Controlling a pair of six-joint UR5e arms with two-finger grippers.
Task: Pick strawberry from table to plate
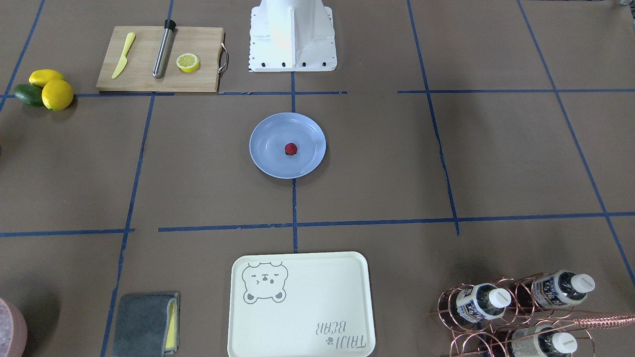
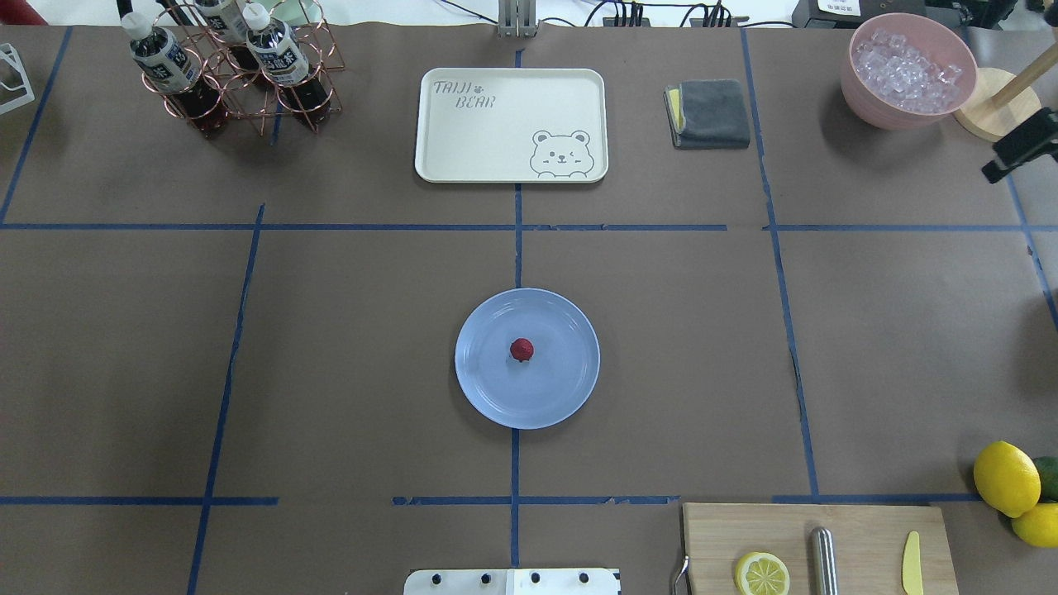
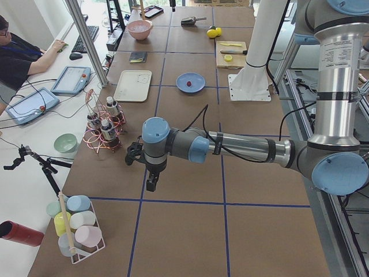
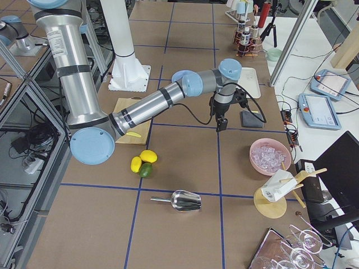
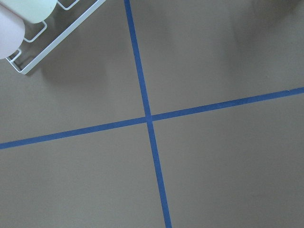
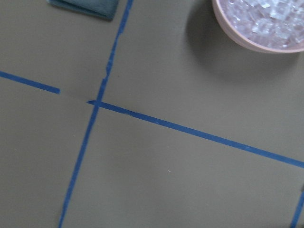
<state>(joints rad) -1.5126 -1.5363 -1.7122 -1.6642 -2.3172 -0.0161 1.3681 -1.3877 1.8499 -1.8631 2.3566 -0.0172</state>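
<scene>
The strawberry, small and dark red, lies near the middle of the light-blue plate at the centre of the taped brown table. No arm or gripper shows in the front-facing view; the overhead view shows my right gripper at its right edge. From the exterior left camera, my left gripper hangs over the table's end, far from the plate. In the exterior right view, my right gripper hangs near the grey cloth. I cannot tell whether either is open or shut. Both wrist views show mostly table and tape.
A cutting board holds a lemon half, a steel rod and a yellow knife. Lemons, a bear-print tray, a bottle rack, a bowl of ice and a cup rack line the edges. A person sits beside the table.
</scene>
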